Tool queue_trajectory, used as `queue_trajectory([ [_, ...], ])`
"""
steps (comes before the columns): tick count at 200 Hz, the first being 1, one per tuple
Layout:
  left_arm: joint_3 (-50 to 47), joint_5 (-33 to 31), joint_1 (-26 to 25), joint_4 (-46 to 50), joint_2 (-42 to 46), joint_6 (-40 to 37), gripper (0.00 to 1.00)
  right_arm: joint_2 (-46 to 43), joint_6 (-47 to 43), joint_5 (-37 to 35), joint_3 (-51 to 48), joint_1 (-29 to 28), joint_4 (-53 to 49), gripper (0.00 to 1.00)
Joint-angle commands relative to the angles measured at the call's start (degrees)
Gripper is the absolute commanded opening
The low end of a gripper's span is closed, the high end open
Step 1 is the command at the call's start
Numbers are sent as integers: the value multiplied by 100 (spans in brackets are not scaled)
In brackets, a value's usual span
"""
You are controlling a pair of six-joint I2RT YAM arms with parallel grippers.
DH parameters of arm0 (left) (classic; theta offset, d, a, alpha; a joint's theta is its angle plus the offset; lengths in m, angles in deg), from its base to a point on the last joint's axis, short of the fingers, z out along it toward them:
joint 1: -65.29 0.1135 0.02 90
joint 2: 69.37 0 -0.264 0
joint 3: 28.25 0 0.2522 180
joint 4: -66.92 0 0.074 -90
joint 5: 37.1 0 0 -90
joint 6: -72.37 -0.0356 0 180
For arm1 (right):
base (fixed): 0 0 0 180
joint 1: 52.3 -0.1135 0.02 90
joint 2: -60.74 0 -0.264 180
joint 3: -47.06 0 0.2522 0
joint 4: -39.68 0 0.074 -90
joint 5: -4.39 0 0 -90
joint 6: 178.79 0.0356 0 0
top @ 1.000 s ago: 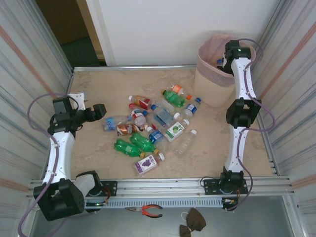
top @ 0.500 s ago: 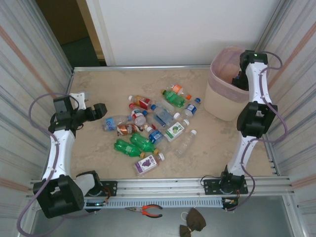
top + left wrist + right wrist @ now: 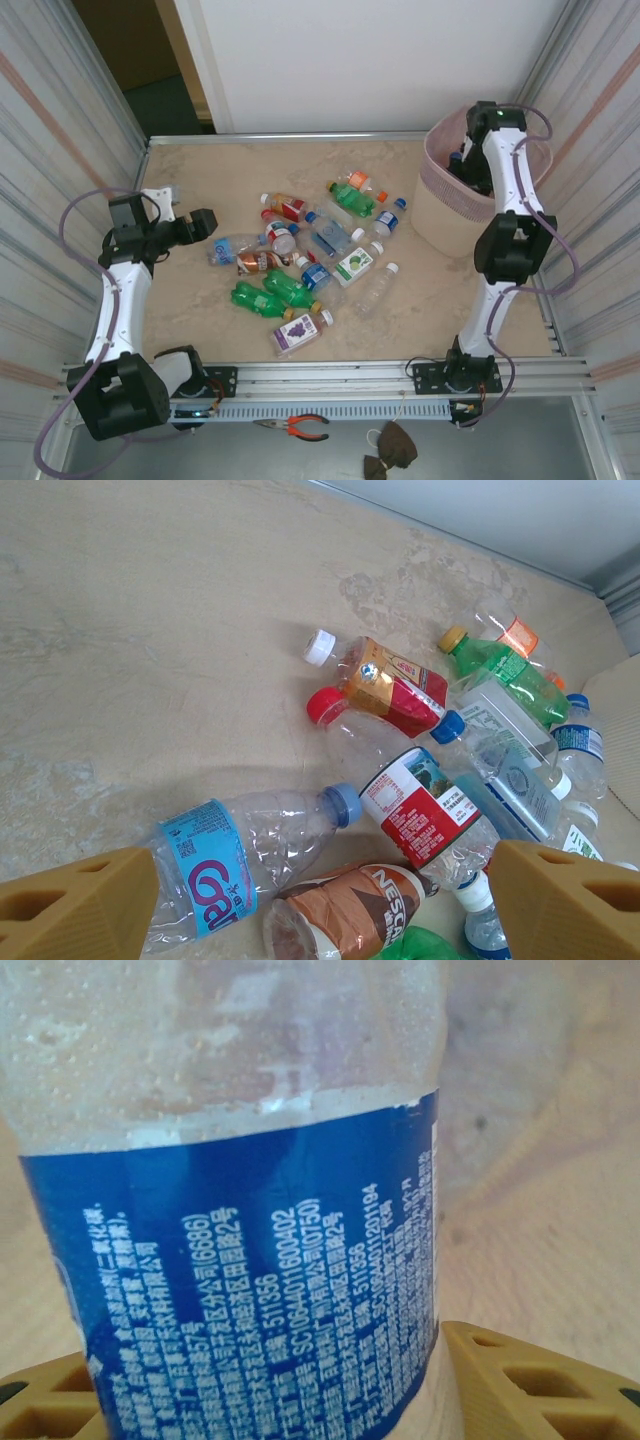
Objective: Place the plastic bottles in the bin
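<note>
My right gripper (image 3: 462,168) is over the mouth of the pale pink bin (image 3: 448,215) at the far right, shut on a clear plastic bottle with a dark blue label (image 3: 240,1260). In the right wrist view the bottle stands between the tan fingers (image 3: 520,1380), with the bin's pink inside (image 3: 540,1140) behind it. Several other plastic bottles (image 3: 310,250) lie in a heap mid-table. My left gripper (image 3: 205,222) hangs open at the heap's left edge, its jaws (image 3: 325,890) spread above a light-blue-labelled bottle (image 3: 215,865) and a brown Nescafe bottle (image 3: 350,915).
Striped curtains close in both sides. Red-labelled (image 3: 425,810), green (image 3: 505,670) and blue-capped bottles lie tightly packed in the heap. Bare tabletop (image 3: 200,170) lies left of and behind the heap. Pliers (image 3: 300,427) rest off the table's front rail.
The right arm swung right, then back a little left over the bin, still holding the bottle. The bin has shifted right and nearer. The left arm has not moved.
</note>
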Motion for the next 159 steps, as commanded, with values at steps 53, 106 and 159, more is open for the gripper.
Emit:
queue_trajectory([
  [53, -25, -44, 51, 42, 139, -55, 86, 1361, 20, 159, 951, -35, 251, 62],
  [106, -28, -96, 50, 69, 161, -81, 86, 1683, 104, -145, 965, 257, 410, 67],
  [159, -21, -113, 51, 84, 179, -81, 86, 1609, 121, -326, 980, 506, 370, 81],
])
